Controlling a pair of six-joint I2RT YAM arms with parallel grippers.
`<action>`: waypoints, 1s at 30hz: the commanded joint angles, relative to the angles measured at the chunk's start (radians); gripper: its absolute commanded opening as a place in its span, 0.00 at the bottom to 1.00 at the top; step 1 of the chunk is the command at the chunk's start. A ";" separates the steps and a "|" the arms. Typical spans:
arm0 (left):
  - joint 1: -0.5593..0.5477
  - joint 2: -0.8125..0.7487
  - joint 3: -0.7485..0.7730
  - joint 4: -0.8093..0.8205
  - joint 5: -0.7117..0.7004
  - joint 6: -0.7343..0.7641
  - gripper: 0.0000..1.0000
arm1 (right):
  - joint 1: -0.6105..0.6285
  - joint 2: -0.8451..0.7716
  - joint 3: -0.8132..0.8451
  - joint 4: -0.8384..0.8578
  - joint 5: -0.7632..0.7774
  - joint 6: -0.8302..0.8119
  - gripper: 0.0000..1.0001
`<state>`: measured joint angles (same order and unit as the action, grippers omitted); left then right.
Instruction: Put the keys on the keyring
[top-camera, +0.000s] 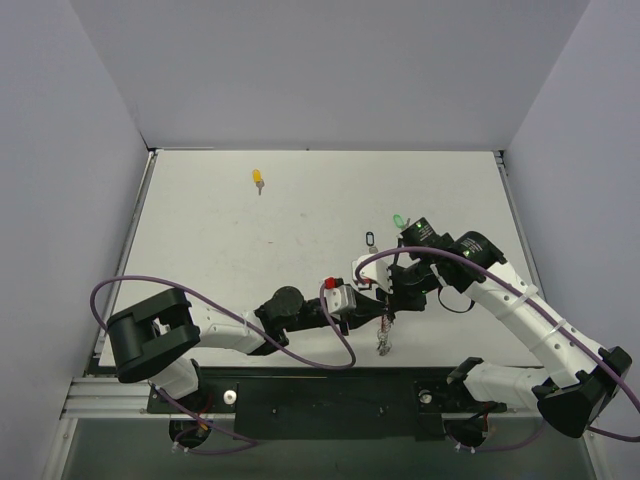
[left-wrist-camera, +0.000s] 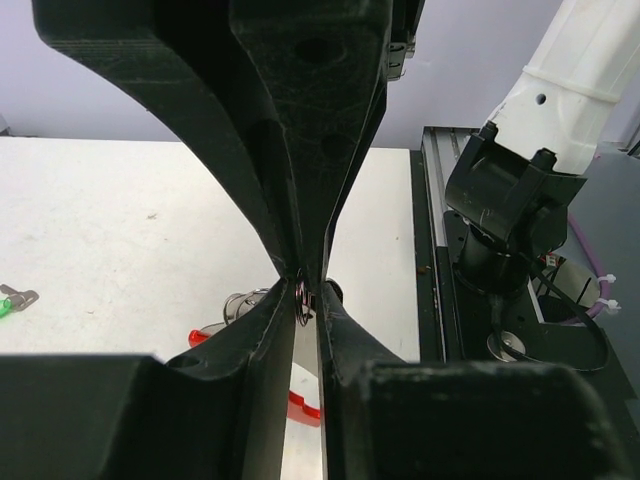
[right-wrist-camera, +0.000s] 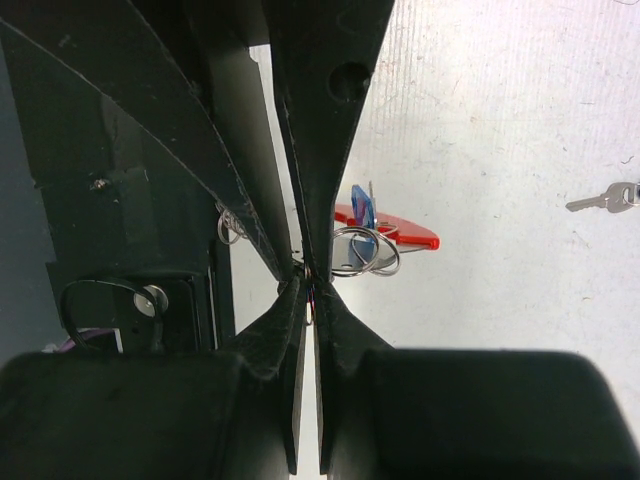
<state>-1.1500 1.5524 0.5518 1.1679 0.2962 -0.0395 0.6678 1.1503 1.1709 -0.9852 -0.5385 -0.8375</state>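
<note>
White tabletop (top-camera: 200, 250), boxed in by plain pale walls (top-camera: 350, 70). Locate the keyring with a solid red fob and small silver metal rings (right-wrist-camera: 400, 231) near the front edge, directly below the meeting point of the left claw (left-wrist-camera: 303, 290) and the right claw (right-wrist-camera: 308, 287). Cannot tell whether resting on the surface or hanging just clear of it. Note one blue-headed silver key (right-wrist-camera: 362, 207) sitting among the rings.

Left claw: pinched shut on a thin silver ring of the keyring. Right claw: closed tip to tip, apparently on the same fine wire. Judged purpose: gripping from opposite sides to steady the ring and pry its coil apart, leaving a gap for the next key.

Find the loose keys farther out: green-headed key (top-camera: 397, 221) just behind the right claw's wrist, yellow-headed key (top-camera: 259, 180) well apart toward the far left. Disregard the small black-headed key near the green-headed key.

Consult the overhead view for key layout; ring detail too small there. Consult the wrist views for the pinch itself: left wrist for the wire between the pads, right wrist for the blue head and the overlapping rings.
</note>
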 joint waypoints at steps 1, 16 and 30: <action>-0.005 0.003 0.031 -0.017 0.015 0.018 0.20 | -0.005 -0.017 0.015 0.005 -0.032 0.005 0.00; 0.004 -0.063 -0.065 0.123 -0.049 -0.033 0.00 | -0.037 -0.037 0.000 0.039 -0.066 0.057 0.11; 0.118 -0.155 -0.193 0.475 -0.019 -0.280 0.00 | -0.125 -0.106 -0.111 0.221 -0.456 0.145 0.41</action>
<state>-1.0649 1.4410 0.3595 1.2568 0.2550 -0.2157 0.5491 1.0664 1.0885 -0.8757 -0.8341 -0.7769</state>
